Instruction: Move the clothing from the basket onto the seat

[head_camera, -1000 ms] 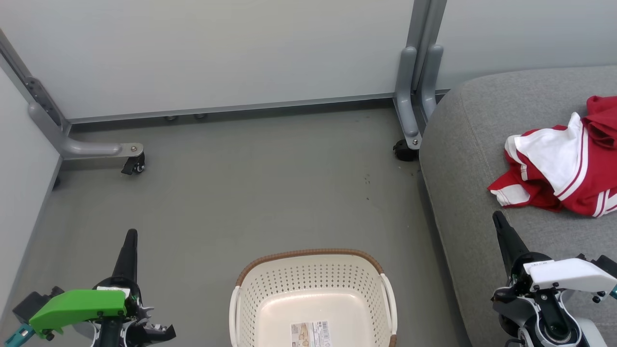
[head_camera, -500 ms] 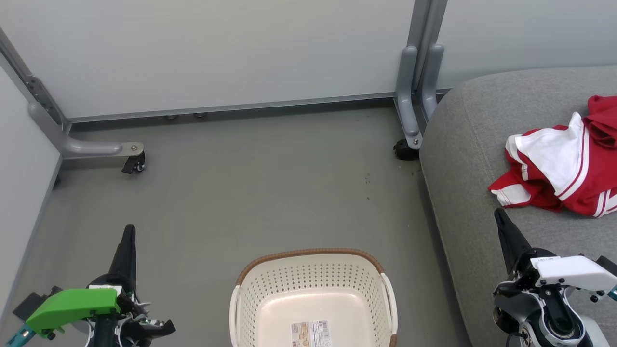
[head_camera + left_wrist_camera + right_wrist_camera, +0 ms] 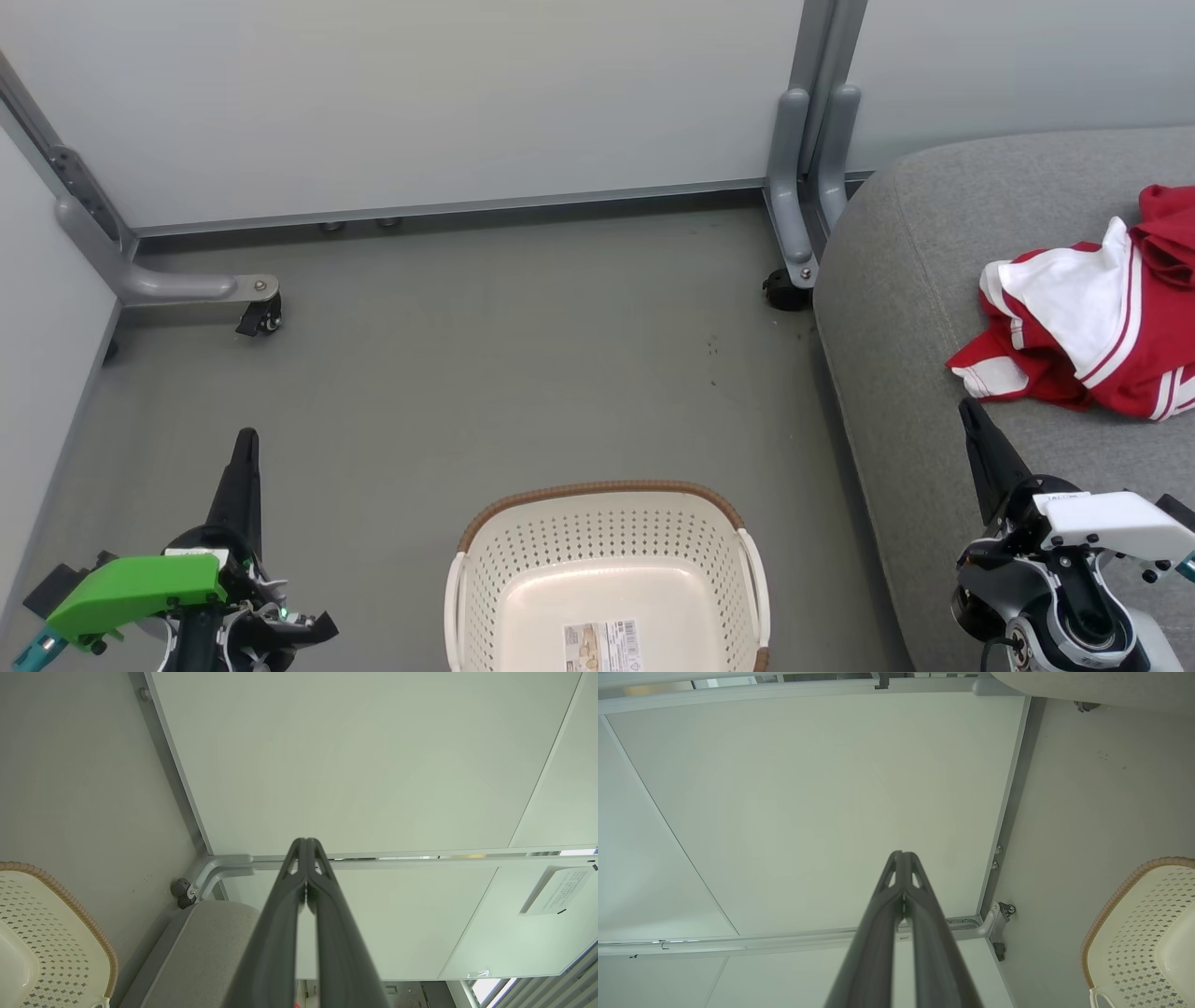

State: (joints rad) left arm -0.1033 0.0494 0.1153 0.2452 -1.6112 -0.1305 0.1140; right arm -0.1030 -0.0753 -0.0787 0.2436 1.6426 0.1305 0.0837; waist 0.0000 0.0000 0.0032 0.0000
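The red and white clothing (image 3: 1092,322) lies crumpled on the grey seat (image 3: 934,243) at the right of the head view. The cream basket (image 3: 607,541) with its brown rim stands on the floor at bottom centre, holding nothing but a label sticker (image 3: 602,646). My left gripper (image 3: 246,441) is shut and empty at the lower left, left of the basket. My right gripper (image 3: 967,408) is shut and empty over the seat's front part, just below the clothing. Both wrist views show shut fingertips, the left gripper (image 3: 306,842) and the right gripper (image 3: 902,855), each with the basket (image 3: 60,933) (image 3: 1139,924) at one side.
Pale partition panels (image 3: 420,103) close off the back and left. Their grey feet with castors (image 3: 261,317) (image 3: 787,291) rest on the grey floor (image 3: 485,373). The seat corner (image 3: 205,952) appears in the left wrist view.
My left gripper has drifted slightly up the view, and my right gripper has shifted a little. The clothing, basket and seat stay where they were.
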